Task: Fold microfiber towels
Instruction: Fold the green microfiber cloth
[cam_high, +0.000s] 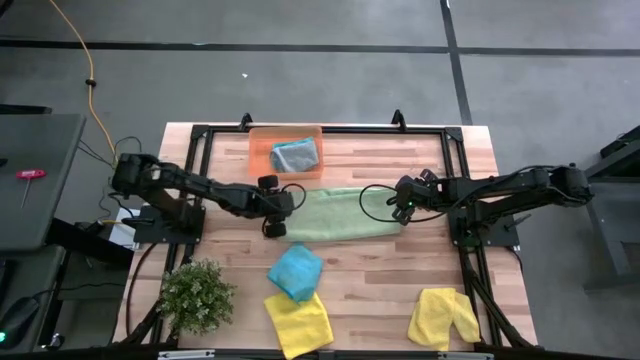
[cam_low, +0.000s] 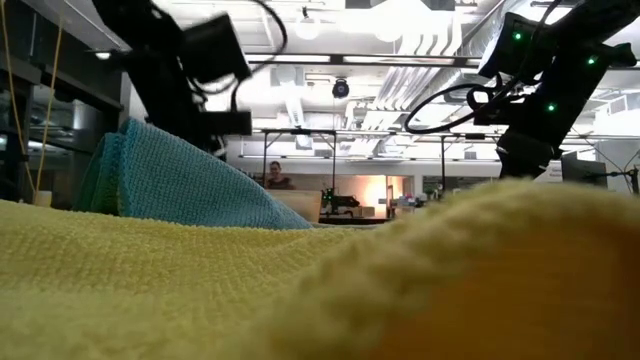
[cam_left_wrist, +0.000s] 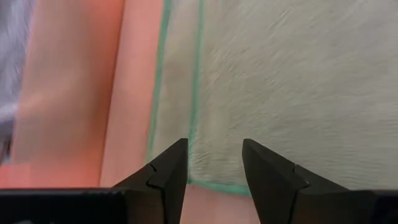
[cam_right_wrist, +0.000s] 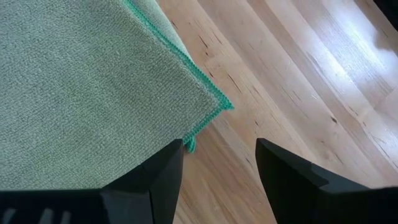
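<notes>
Table behind yellow towel (cam_low: 200, 290) in low view; distant person (cam_low: 275, 176) blurred.

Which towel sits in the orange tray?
The grey towel, folded inside the orange tray; all the other towels lie directly on the wooden table.

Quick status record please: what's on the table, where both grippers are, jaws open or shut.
towel in work: light green microfiber towel, flat at table centre
left gripper: open, at the towel's left edge, nothing held
right gripper: open, at its right corner, nothing held
orange rectangular tray: grey folded towel inside
front of table: teal-blue towel, two yellow towels
bushy green plant: front left
</notes>
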